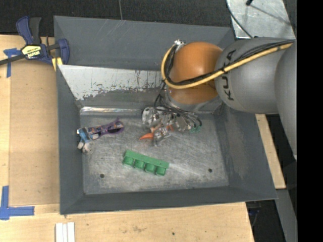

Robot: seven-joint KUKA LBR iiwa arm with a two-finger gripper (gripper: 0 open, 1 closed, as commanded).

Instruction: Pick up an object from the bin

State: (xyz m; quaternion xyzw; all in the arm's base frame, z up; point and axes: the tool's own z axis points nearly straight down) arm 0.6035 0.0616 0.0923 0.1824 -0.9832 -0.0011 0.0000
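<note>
My gripper (160, 126) hangs low over the back middle of the bin floor, below the arm's orange dome. A small orange thing (146, 136) pokes out at its lower left, right against the metal parts; whether it is gripped I cannot tell. A bit of dark green (194, 128) shows at the gripper's right side. A green ridged block (145, 163) lies flat on the floor a short way in front of the gripper, apart from it.
A purple and blue toy with a white end (97, 132) lies near the left wall. The bin's sloped walls rise on all sides, and the arm comes in over the right rim.
</note>
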